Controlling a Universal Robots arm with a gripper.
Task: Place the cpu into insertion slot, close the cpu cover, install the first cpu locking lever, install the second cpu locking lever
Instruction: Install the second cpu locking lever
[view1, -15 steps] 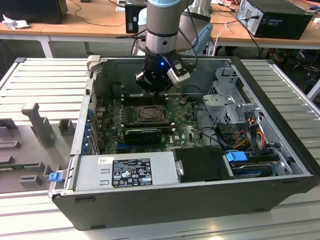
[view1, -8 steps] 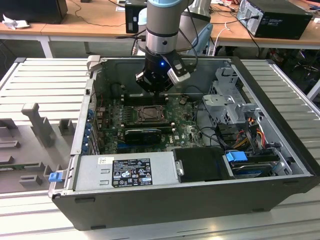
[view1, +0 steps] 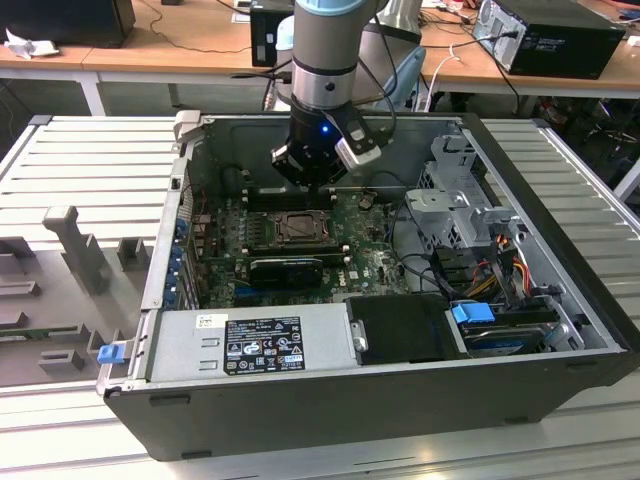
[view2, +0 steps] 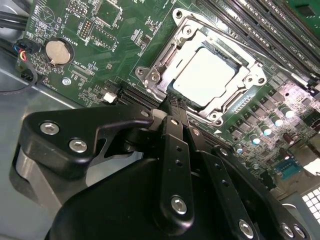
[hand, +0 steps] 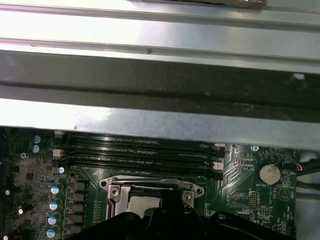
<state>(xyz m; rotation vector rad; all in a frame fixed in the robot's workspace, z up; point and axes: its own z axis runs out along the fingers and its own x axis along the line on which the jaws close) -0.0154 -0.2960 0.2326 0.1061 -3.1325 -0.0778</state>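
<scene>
In the exterior view, an open computer case (view1: 560, 250) lies on its side on a ribbed grey counter (view1: 90, 160), with grey moulded fixtures (view1: 70, 240) on the counter near the exterior view's left edge and a small blue clip (view1: 110, 352) at the case's near left corner. Inside, along the near wall of the case, sits a grey power supply (view1: 250, 345) with a printed label. Behind it the green motherboard (view1: 370, 255) covers the case floor, and the insertion slot (view1: 297, 228) sits in the middle of the board, just in front of the long black memory slots (view1: 275, 195). The arm (view1: 335, 60) comes down from above and its claw (view1: 312, 170) hangs over the far edge of the slot, close above the memory slots. In the second wrist view the cpu (view2: 205, 76) lies flat in the insertion slot, its pale top showing through the large cut-out of the cpu cover (view2: 167, 55), which lies down flat around the chip. The dark fingers (view2: 175, 125) of the claw are drawn together into one narrow tip right at the edge of the socket frame, holding nothing. A round coin battery (view2: 56, 51) sits on the board well apart from the slot. Toward the exterior view's right, a grey metal drive cage (view1: 460, 195), a bundle of coloured cables (view1: 505, 255) and a blue-tabbed drive (view1: 480, 318) fill the right end of the case.
</scene>
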